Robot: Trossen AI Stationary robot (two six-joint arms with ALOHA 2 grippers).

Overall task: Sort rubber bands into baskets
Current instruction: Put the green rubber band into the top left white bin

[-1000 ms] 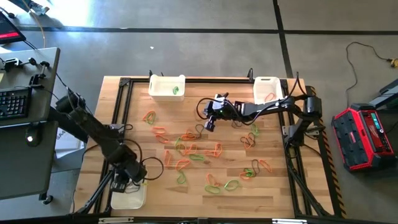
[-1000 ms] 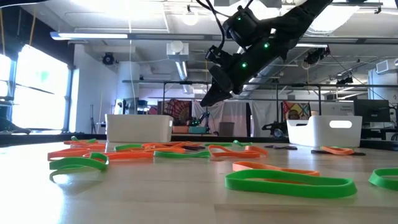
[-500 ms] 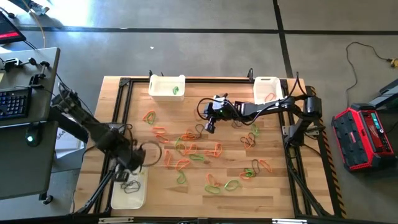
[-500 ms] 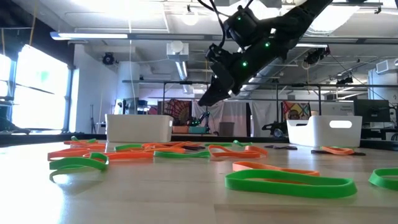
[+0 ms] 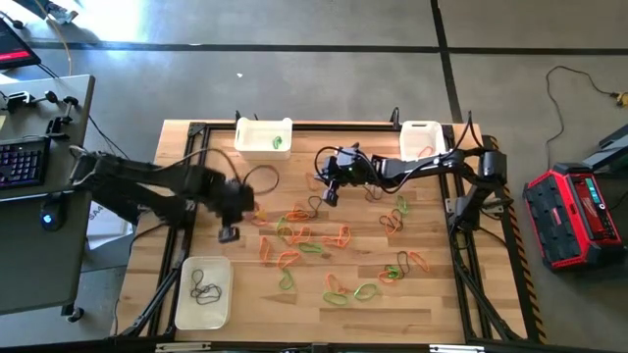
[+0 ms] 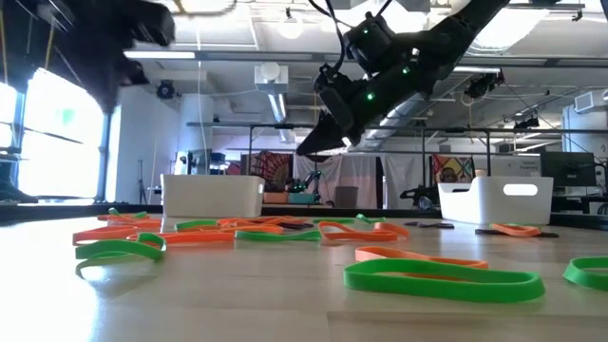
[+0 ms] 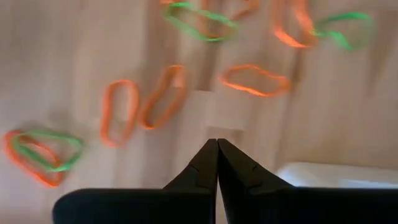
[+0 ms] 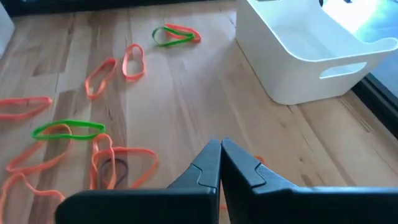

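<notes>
Green, orange and dark rubber bands (image 5: 299,235) lie loose across the middle of the wooden table. One white basket (image 5: 180,304) at the near left holds dark bands (image 5: 204,289). A second basket (image 5: 240,137) at the far edge holds a green band (image 5: 279,143). The third basket (image 5: 404,137) at the far right holds an orange band (image 5: 425,152). My left gripper (image 5: 228,235) (image 7: 217,144) is shut and empty, above bare wood left of the bands. My right gripper (image 5: 331,199) (image 8: 221,144) is also shut and empty, raised over the pile's far side (image 6: 302,150).
Black frame rails (image 5: 196,157) run along the table's left, far and right edges. A desk with a keyboard (image 5: 20,162) stands off the table's left side. A red device (image 5: 579,216) sits on the floor to the right. The table's near right part shows bare wood.
My left gripper has risen from over the near-left basket and swung toward the far edge and the middle of the table, turning as it went. Dark bands now show lying in that basket. My right gripper has stayed in place and tipped a little.
</notes>
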